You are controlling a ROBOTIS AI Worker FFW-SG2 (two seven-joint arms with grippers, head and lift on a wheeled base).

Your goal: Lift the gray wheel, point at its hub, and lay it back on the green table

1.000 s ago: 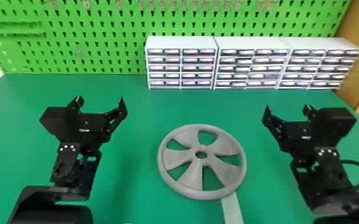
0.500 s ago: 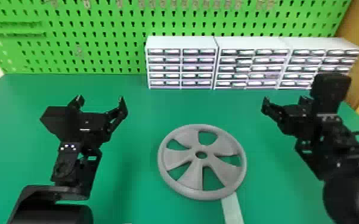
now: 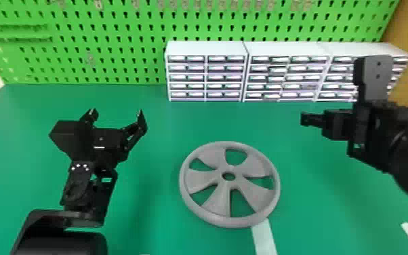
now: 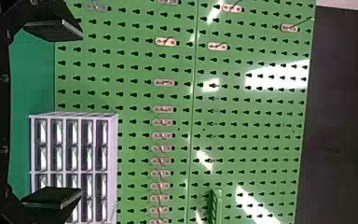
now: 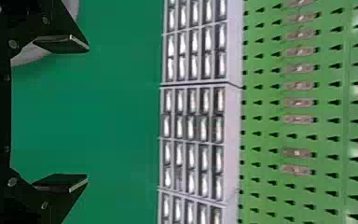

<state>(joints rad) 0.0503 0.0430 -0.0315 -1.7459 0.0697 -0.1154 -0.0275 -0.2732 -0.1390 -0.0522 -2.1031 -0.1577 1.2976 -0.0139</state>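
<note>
A gray wheel (image 3: 196, 181) lies flat on a green table (image 3: 159, 135), its open spaces showing the green below. To the wheel's left and clear of it is the left gripper (image 3: 117, 113), released, its two black fingers spread apart. The right gripper (image 3: 306, 118) is to the wheel's right and slightly beyond it, also released, with its fingers wide apart in its wrist view. A pale strip (image 3: 264, 239) runs from the wheel's near edge toward the viewer. White drawer units (image 3: 206, 49) stand beyond the wheel, before a green pegboard (image 3: 111, 51).
</note>
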